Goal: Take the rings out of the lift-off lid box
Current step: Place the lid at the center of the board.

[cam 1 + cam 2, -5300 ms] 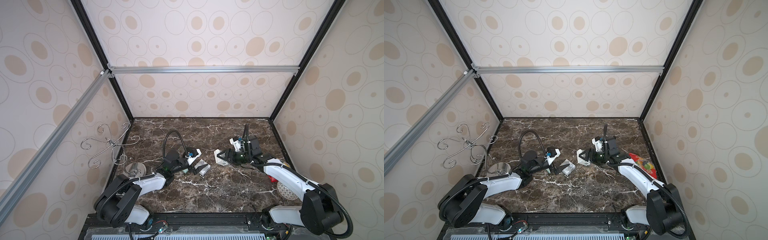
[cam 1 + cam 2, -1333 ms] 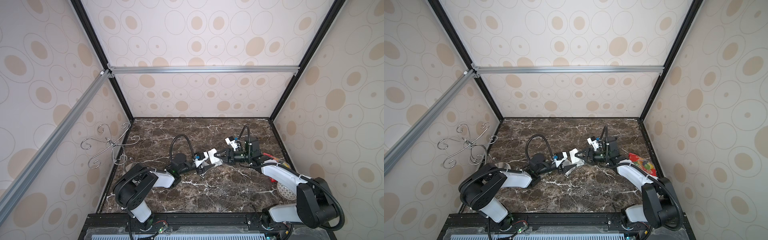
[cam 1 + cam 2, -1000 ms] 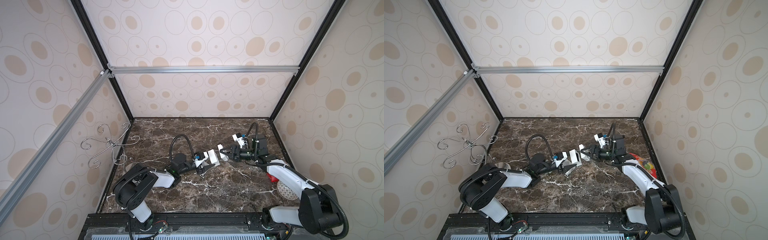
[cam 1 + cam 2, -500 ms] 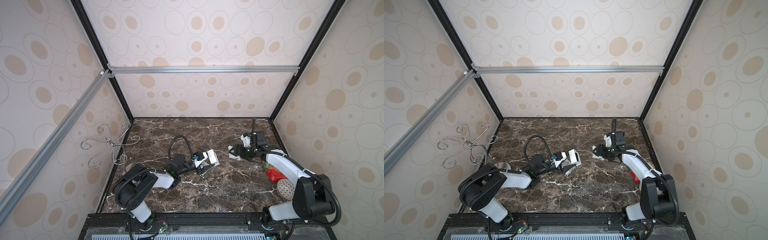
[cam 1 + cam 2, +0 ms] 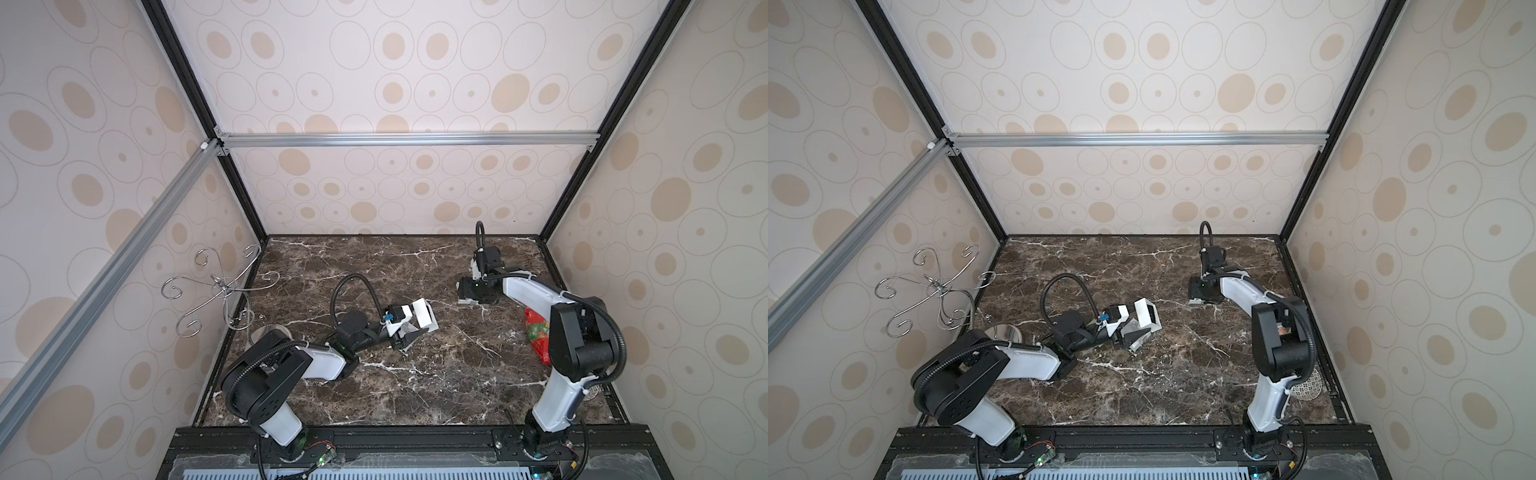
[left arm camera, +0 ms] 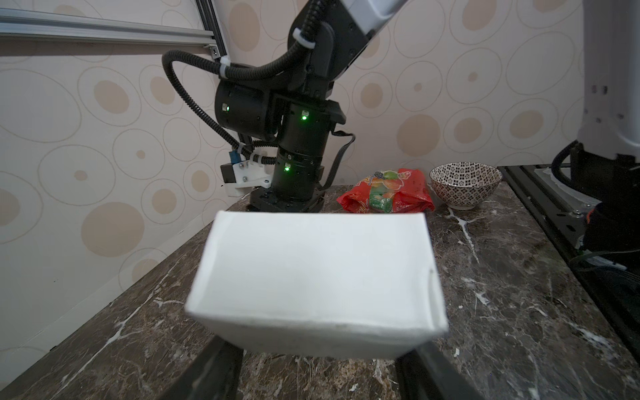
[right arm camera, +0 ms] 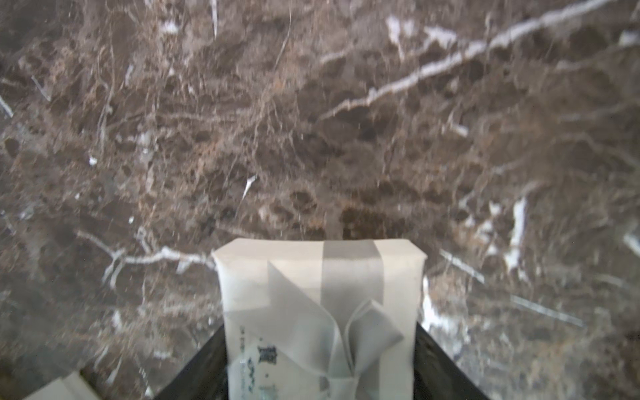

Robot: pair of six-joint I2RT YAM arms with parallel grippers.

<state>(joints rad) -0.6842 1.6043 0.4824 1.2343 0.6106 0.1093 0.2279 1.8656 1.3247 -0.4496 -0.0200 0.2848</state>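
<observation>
White card sits in both grips. Lower centre in the left wrist view, the left pincer (image 6: 320, 367) holds the tilted box base (image 6: 315, 284), which lies mid-frame in a top view (image 5: 424, 313). Right of centre there, the right pincer (image 7: 320, 367) clamps the ribboned lid (image 7: 318, 298) low over the bench (image 5: 415, 386). None of the rings show, because the box's inside is hidden. I judge the step in hand to be parking the lid. Next calls for releasing it, then tipping or picking the rings out.

The left claw (image 5: 415, 338) holds a tilted white box (image 5: 424, 313), the right claw (image 5: 467, 300) well apart
</observation>
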